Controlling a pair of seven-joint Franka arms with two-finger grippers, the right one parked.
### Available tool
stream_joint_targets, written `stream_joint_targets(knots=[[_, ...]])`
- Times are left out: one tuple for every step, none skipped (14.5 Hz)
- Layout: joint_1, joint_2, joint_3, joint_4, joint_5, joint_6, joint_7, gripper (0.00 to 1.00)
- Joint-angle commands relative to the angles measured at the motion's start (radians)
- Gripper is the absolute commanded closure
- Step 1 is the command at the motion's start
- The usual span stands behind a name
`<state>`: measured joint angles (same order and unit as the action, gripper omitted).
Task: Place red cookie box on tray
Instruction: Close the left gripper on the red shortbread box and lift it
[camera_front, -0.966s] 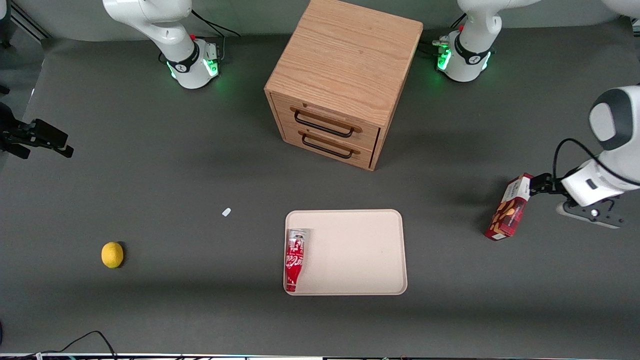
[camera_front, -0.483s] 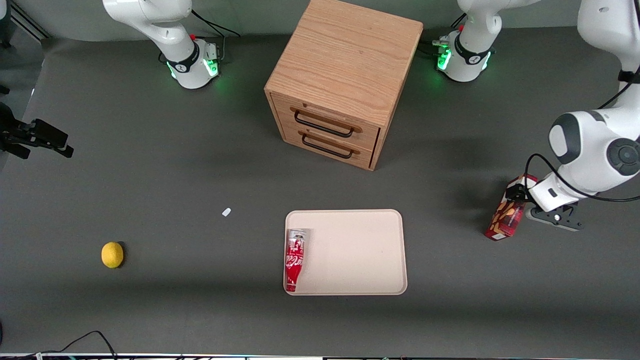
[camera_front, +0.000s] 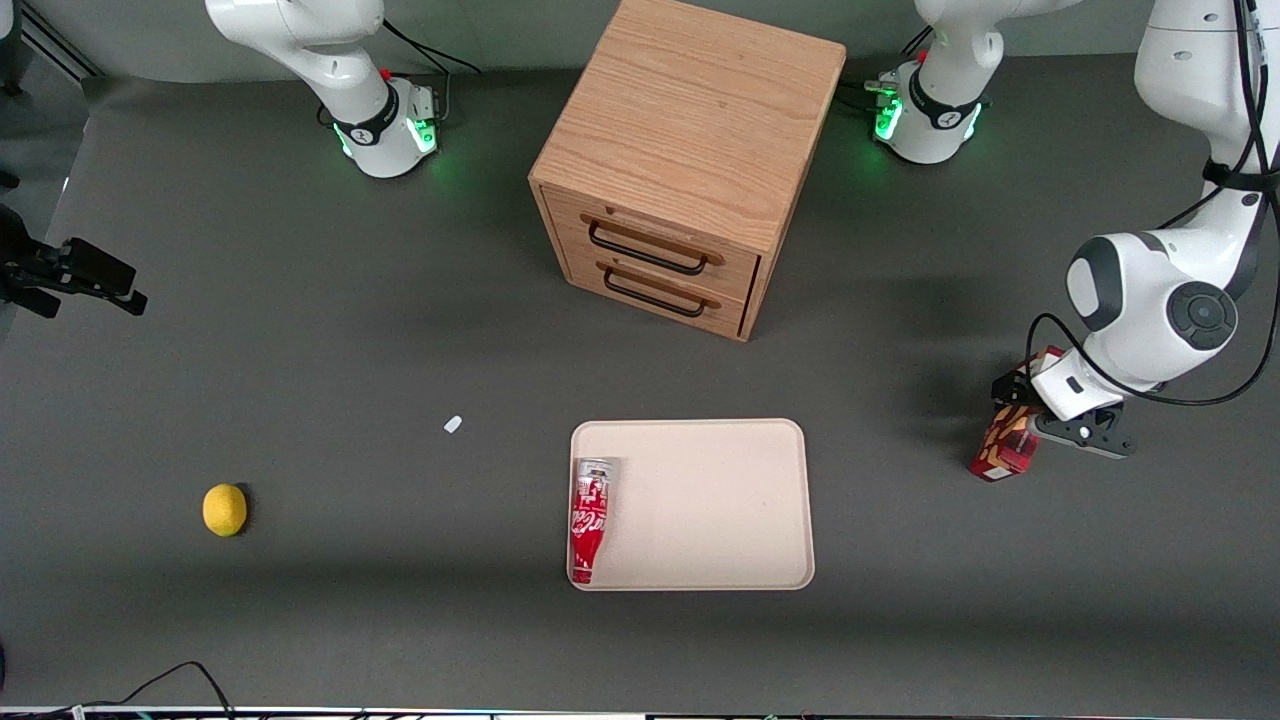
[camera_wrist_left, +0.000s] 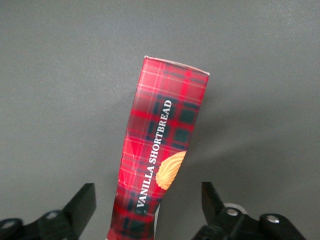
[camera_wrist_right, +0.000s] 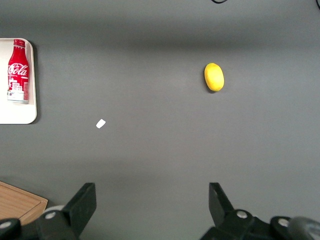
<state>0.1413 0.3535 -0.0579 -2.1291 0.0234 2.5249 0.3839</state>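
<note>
Cardboard is what we are dealing with: the red cookie box (camera_wrist_left: 159, 165) stands tilted on the table between our gripper's (camera_wrist_left: 148, 202) wide-spread fingers, neither touching it. It looks light, stiff but crushable, so we should squeeze its broad faces gently near mid-length. The tray (camera_front: 720, 500) lies well apart from the gripper, toward the parked arm's end.

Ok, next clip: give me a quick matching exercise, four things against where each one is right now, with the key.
Things:
1. red cookie box
2. Coca-Cola bottle
3. lemon
4. hand

Places or states:
A. lying on the tray, along its edge
B. on the table toward the parked arm's end
C. open, fingers on either side of the box, not touching it
D. standing tilted on the table toward the working arm's end, off the tray

Pairs: 1-D, 2-A, 3-B, 4-C
</note>
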Motion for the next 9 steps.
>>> stream_joint_targets(knots=[[0.001,-0.001,-0.002,-0.009,0.021,0.020,0.012,0.75],[0.001,0.002,-0.002,-0.009,0.021,0.023,0.012,0.90],[0.000,0.004,-0.002,-0.009,0.020,0.023,0.012,1.00],[0.000,0.005,-0.002,-0.009,0.020,0.025,0.012,1.00],[0.000,0.008,-0.002,-0.008,0.020,0.023,0.010,1.00],[-0.002,0.008,-0.002,-0.003,0.020,0.022,0.007,1.00],[-0.002,0.007,-0.002,0.003,0.020,0.014,0.000,1.00],[-0.003,0.002,-0.002,0.018,0.018,0.000,-0.006,1.00],[-0.005,-0.005,-0.002,0.030,0.013,-0.006,-0.006,1.00]])
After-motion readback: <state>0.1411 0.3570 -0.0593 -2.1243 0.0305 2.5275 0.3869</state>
